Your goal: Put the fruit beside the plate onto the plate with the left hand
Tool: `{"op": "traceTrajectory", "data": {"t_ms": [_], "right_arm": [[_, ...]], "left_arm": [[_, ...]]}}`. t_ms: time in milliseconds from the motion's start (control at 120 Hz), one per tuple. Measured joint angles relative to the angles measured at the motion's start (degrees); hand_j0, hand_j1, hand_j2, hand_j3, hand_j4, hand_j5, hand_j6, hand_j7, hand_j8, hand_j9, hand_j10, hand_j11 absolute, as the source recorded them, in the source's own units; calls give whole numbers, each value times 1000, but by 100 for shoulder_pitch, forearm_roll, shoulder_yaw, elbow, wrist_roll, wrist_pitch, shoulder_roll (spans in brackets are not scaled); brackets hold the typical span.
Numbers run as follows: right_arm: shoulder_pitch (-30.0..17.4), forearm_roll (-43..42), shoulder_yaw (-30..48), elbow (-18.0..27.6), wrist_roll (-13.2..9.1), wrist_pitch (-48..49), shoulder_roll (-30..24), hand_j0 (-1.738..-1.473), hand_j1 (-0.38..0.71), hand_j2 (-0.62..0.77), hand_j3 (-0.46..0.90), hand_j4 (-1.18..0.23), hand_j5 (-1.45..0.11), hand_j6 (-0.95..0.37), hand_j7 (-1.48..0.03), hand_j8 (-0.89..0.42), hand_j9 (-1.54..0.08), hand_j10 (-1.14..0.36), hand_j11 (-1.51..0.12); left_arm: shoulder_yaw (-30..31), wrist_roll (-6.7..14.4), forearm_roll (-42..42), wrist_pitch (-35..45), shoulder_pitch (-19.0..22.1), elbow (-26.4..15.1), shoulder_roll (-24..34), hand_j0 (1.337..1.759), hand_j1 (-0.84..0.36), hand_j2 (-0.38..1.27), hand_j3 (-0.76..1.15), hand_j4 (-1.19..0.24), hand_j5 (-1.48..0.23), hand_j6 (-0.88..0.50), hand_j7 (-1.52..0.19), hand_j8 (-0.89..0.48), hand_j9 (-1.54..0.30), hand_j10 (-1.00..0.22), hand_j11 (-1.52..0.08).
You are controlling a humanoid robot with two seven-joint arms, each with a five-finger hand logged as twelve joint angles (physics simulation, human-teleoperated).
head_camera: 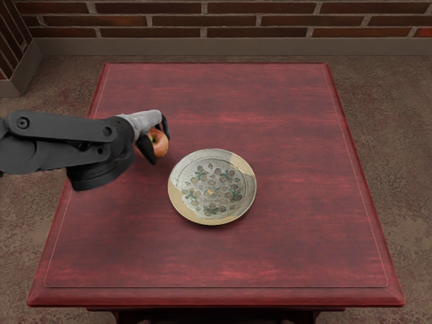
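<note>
The left hand (143, 133) curls its fingers (147, 119) around the apple (159, 144), just left of the plate (173, 183) on the tabletop (290, 121). The apple looks small, hard, round and smooth, so it may slip; holding its fat middle seems best.

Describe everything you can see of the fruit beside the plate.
The fruit is small and round, apple-like, glossy red-orange with a yellowish patch. Only its right side shows; the rest is hidden by the left hand, whose fingers curl over its top. It lies just beyond the upper-left rim of the plate, apart from it. Whether it rests on the table or is lifted cannot be told.
</note>
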Motion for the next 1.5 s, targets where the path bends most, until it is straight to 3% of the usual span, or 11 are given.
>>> {"op": "traceTrajectory", "data": {"t_ms": [292, 333, 692, 858, 1050, 1208, 1375, 1500], "right_arm": [[14, 0, 0, 0, -1, 0, 0, -1658, -307, -7, 0, -35, -45, -35, -45, -35, -45, -35, -45], [14, 0, 0, 0, 0, 0, 0, -1658, -307, -7, 0, -35, -45, -35, -45, -35, -45, -35, -45], [20, 0, 0, 0, 0, 0, 0, -1658, -307, -7, 0, -35, -45, -35, -45, -35, -45, -35, -45], [22, 0, 0, 0, 3, 0, 0, -1658, -307, -7, 0, -35, -45, -35, -45, -35, -45, -35, -45], [23, 0, 0, 0, 5, 0, 0, -1658, -307, -7, 0, -35, -45, -35, -45, -35, -45, -35, -45], [23, 0, 0, 0, 6, 0, 0, -1658, -307, -7, 0, -35, -45, -35, -45, -35, -45, -35, -45], [23, 0, 0, 0, 6, 0, 0, -1658, -307, -7, 0, -35, -45, -35, -45, -35, -45, -35, -45], [44, 0, 0, 6, 6, 0, 0, -1658, -307, -7, 0, -35, -45, -35, -45, -35, -45, -35, -45]], "left_arm": [[-727, -12, -612, -1070, -20, -243, 169, 1646, -228, 124, 0, -369, -1199, -184, -1149, -191, -1147, -513, -1125], [-791, -13, -648, -1140, -20, -253, 166, 1647, -280, 296, 0, -366, -1204, -183, -1160, -172, -1154, -506, -1127], [-1257, -10, -883, -1369, 50, -216, -266, 1647, -340, 423, 0, -322, -1233, -148, -1163, -177, -1150, -517, -1140], [-1304, -4, -900, -1360, 79, -114, -419, 1647, -262, 286, 0, -373, -1229, -190, -1152, -234, -1133, -566, -1122], [-1318, -7, -872, -1285, 112, -87, -414, 1652, -213, 259, 0, -483, -947, -351, -901, -359, -904, -662, -894], [-1353, -3, -940, -1259, 112, -81, -410, 1655, -96, 151, 0, -378, -639, -317, -618, -321, -619, -461, -614], [-1448, -2, -1000, -1284, 98, -80, -317, 1657, -16, 96, 0, -308, -465, -281, -456, -283, -457, -345, -455], [-1859, -2, -1232, -1626, 104, -93, 622, 1657, 13, 75, 0, -283, -402, -269, -397, -270, -398, -303, -397]]}}
